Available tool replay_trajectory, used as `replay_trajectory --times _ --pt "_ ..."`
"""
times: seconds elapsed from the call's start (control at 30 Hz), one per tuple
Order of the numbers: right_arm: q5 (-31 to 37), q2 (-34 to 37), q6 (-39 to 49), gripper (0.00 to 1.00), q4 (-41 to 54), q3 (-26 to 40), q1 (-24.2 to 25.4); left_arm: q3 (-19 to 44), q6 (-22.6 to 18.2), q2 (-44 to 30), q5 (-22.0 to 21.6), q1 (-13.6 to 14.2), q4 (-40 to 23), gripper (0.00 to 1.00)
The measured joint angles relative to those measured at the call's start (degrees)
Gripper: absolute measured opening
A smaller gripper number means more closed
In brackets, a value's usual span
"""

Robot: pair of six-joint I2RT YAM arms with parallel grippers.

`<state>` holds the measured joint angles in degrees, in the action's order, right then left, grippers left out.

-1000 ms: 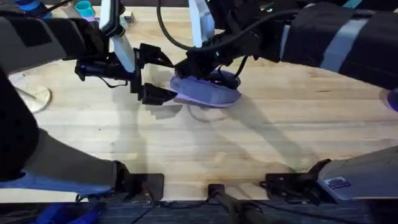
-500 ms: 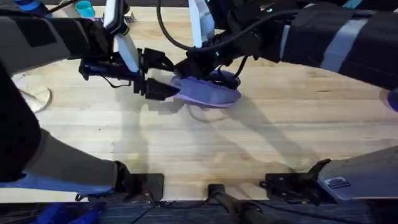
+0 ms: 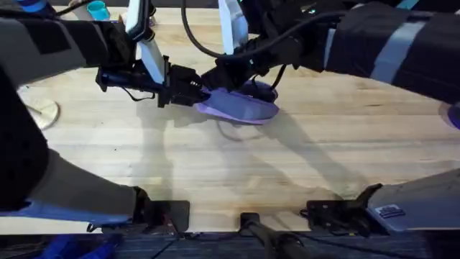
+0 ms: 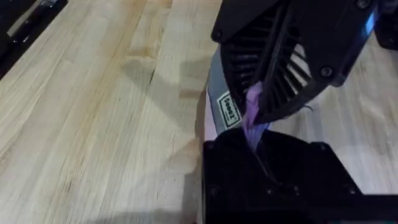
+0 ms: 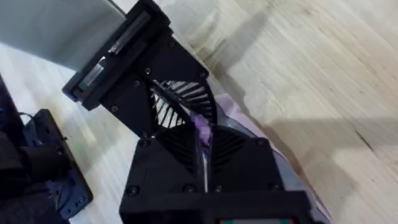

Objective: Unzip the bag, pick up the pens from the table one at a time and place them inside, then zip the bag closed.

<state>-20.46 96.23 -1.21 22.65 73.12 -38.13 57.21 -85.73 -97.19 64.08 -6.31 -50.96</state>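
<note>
Though wide open and off to the left a second ago, now bites down on the left end of the bag [image 3: 241,108] with the left gripper [image 3: 195,91], both fingers pressed together on the cloth. Means a move to the right and a squeeze, all in that short time.

Is in the upper middle of the overhead view, held up above the table [image 3: 287,165], same spot as before. Shows up in the left wrist view too, as a strip of grey and purple cloth [image 4: 217,106] with a small label, running in under the black fingers.

Pinches the top of the bag from behind with the right gripper [image 3: 228,75], just beside the left one, same as a second ago. Looks shut on a little purple tab [image 5: 202,127] in the right wrist view, most likely the zipper pull.

Seems set for the first step: one end held still, the pull held tight, ready for a slide along the zipper. Cannot tell how far open the zipper is. Still leaves the pens to put in and the zipping shut after that.
</note>
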Motion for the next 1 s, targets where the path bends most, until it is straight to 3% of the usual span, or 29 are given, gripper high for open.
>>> replay_trajectory --times 0.4,1.0 --pt "7.64 -4.21 4.52 0.031 4.96 0.0 -0.54 0.53 0.0 0.0 3.34 0.94 0.2 0.042" --pt "5.26 -5.27 6.99 0.032 13.47 0.13 7.43 0.61 0.02 -0.02 4.23 1.9 0.39 0.043"
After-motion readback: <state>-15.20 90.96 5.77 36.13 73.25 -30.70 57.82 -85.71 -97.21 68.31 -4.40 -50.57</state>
